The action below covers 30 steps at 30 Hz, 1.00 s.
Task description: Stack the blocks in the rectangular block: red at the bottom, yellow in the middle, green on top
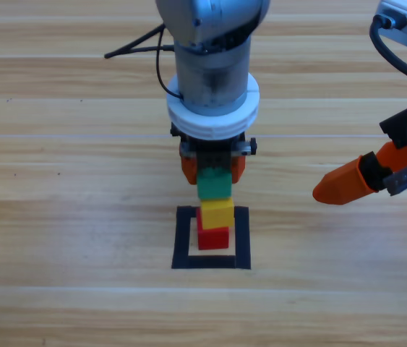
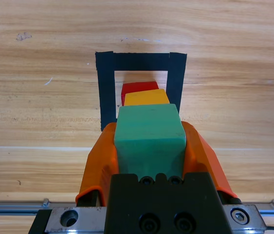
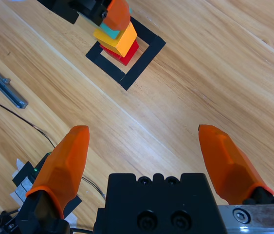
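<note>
The red cube (image 1: pixel 213 237) stands inside the black tape square (image 1: pixel 241 238), and the yellow cube (image 1: pixel 217 212) sits on top of it. My left gripper (image 1: pixel 213 170) is shut on the teal-green cube (image 1: pixel 214 184) and holds it directly over the yellow one; I cannot tell whether the two touch. The left wrist view looks past the green cube (image 2: pixel 149 136) between the orange jaws to the yellow cube (image 2: pixel 146 98), the red cube (image 2: pixel 137 87) and the tape square (image 2: pixel 141 61). My right gripper (image 3: pixel 144 129) waits open and empty at the right edge (image 1: pixel 333 189).
A black cable (image 1: pixel 134 49) runs over the table behind the left arm. A metal rail (image 3: pixel 0 83) and a thin wire lie on the wood at the left of the right wrist view.
</note>
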Available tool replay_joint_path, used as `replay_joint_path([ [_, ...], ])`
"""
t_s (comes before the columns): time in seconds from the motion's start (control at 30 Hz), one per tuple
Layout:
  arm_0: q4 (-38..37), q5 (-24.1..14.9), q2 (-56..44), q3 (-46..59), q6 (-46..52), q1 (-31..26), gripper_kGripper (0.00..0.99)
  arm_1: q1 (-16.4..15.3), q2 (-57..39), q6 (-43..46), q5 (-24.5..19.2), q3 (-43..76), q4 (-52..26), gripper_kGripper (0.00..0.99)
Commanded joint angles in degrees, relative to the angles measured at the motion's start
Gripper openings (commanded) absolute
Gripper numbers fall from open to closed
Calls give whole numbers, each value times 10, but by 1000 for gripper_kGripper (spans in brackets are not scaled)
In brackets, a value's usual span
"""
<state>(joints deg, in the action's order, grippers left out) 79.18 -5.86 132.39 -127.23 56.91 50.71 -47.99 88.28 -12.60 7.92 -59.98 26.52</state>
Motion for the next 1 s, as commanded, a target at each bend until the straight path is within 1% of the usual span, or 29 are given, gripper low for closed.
replay_joint_path([
  [0.03, 4, -6, -13, 13, -4, 16, 28, 18, -16, 5, 6, 8, 2, 983],
  [1.0, 3, -10, 16, 15, -5, 20, 28, 18, -13, 6, 6, 7, 3, 983],
])
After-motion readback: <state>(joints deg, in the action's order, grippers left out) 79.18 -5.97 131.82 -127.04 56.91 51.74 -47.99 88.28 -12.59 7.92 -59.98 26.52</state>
